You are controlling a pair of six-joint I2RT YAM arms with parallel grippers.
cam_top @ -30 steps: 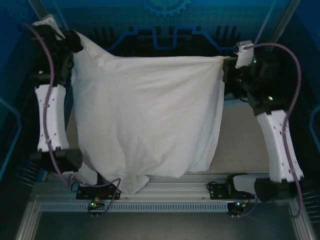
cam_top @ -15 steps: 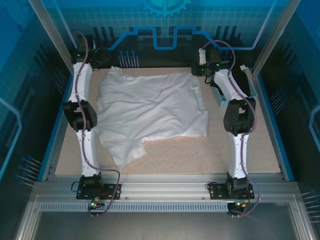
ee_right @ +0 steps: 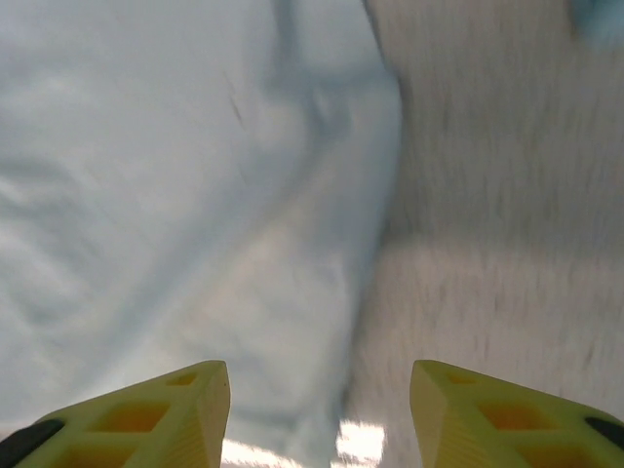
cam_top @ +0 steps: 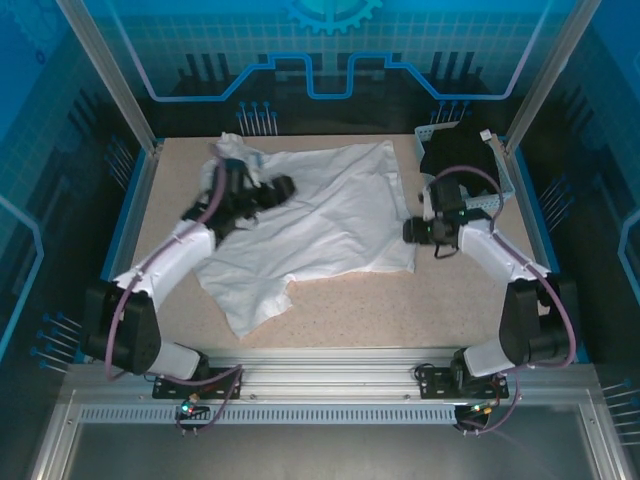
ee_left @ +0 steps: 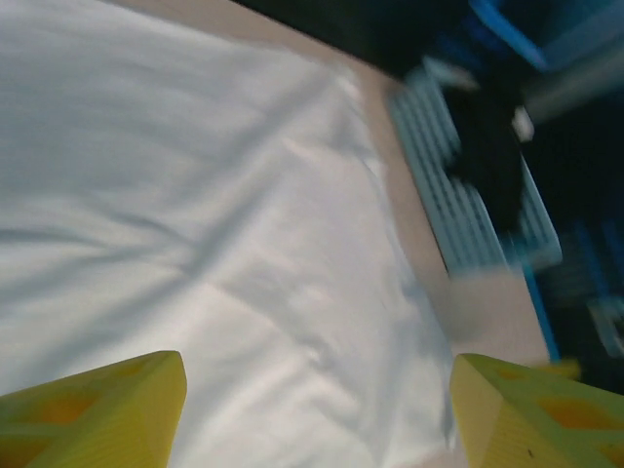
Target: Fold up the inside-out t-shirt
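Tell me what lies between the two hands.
In the top view, the white t-shirt covers the whole stretch between the left hand and the right hand, lying wrinkled and spread out.

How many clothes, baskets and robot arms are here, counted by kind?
White t-shirt: 1
Black garment: 1
Basket: 1
Robot arms: 2, the left arm and the right arm
Total: 5

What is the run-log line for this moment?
white t-shirt: spread, wrinkled, on table | left gripper: open above shirt | right gripper: open over shirt's edge
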